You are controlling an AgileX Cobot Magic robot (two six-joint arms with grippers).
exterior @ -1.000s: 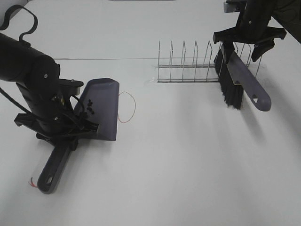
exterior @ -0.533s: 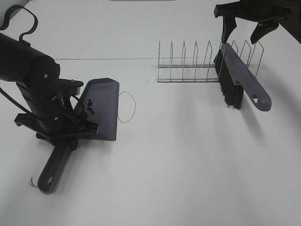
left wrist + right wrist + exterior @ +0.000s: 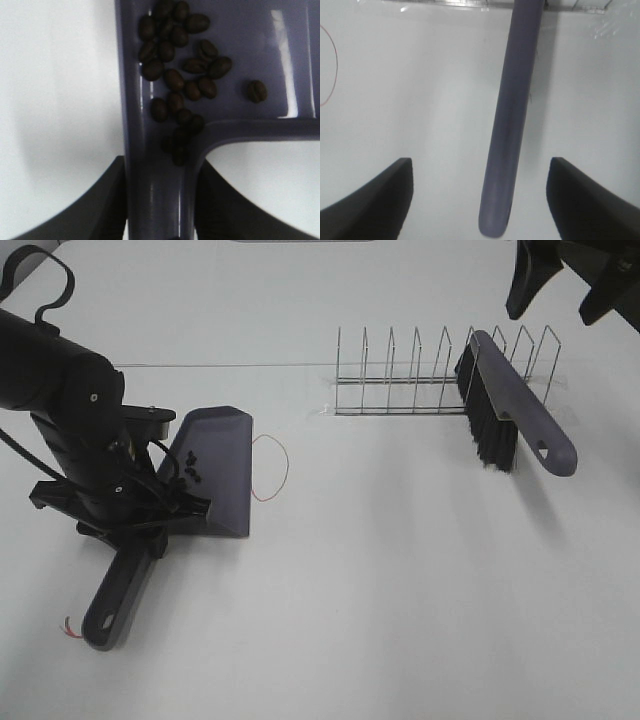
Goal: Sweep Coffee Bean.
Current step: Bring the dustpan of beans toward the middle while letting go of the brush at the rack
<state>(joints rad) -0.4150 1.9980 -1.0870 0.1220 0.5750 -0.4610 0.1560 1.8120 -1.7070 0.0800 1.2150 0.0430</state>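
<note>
The purple dustpan (image 3: 218,465) lies on the white table at the left, with several coffee beans (image 3: 192,469) inside it. In the left wrist view the beans (image 3: 181,65) are clustered near the pan's back wall by the handle. My left gripper (image 3: 135,525) is shut on the dustpan handle (image 3: 159,190), with its fingers (image 3: 102,202) on either side. The purple brush (image 3: 512,412) rests against the wire rack (image 3: 420,380). My right gripper (image 3: 565,285) is open and empty, high above the brush handle (image 3: 512,115).
A thin red string loop (image 3: 272,468) lies on the table just right of the dustpan and also shows in the right wrist view (image 3: 332,65). A small red wire end (image 3: 68,628) lies near the dustpan handle tip. White table (image 3: 400,580) lies between dustpan and brush.
My right gripper has let go of the brush and risen up and to the right. The brush stays against the rack. The left arm and dustpan have barely moved.
</note>
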